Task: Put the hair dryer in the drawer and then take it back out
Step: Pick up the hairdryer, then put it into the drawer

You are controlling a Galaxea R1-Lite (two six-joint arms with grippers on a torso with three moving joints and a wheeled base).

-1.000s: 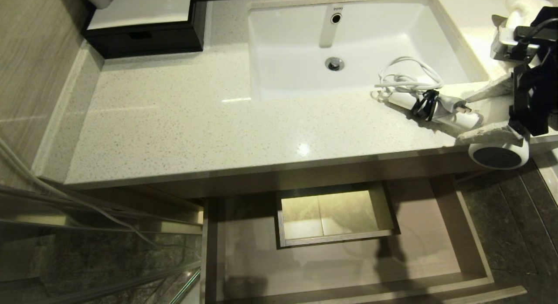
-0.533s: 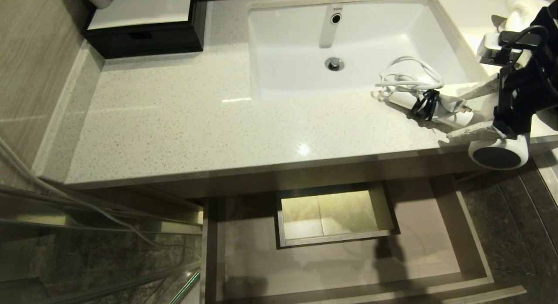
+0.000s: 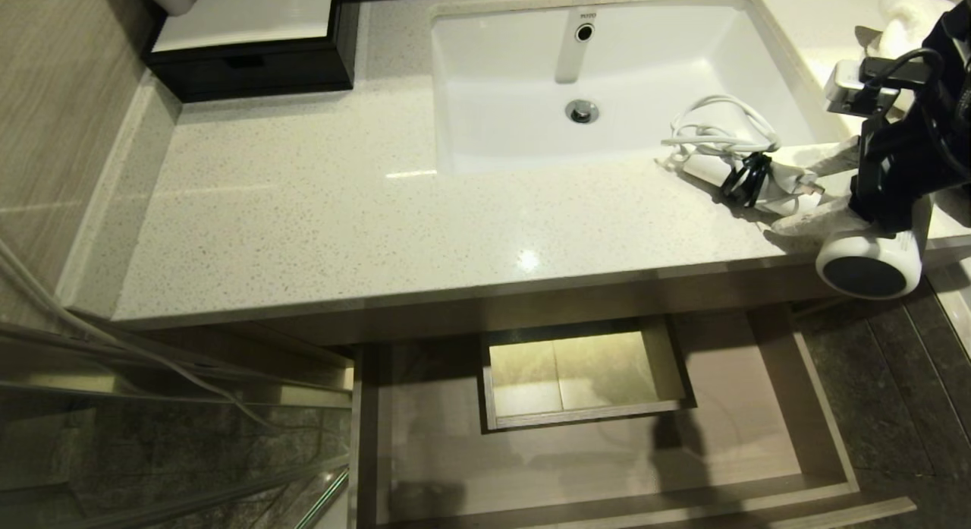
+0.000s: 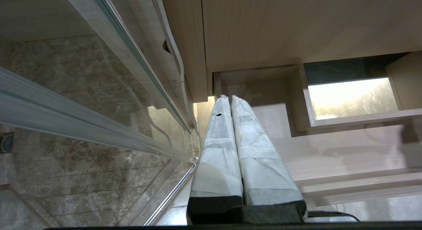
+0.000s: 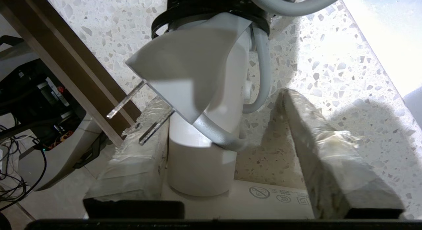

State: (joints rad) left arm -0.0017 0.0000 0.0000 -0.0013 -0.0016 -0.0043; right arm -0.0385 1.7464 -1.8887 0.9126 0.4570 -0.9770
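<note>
With its fingers set astride the hair dryer handle on the tabletop but not yet clamped, the right tool is mid-grasp; next it must close, lift, and carry toward the open drawer below.

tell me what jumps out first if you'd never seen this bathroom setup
The small white hair dryer with its bundled white cord lies at the right front edge of the speckled stone counter, its dark round end overhanging. The right gripper straddles its handle, fingers open on either side. Below, the wide light-wood drawer stands pulled out and holds nothing that shows.
</note>
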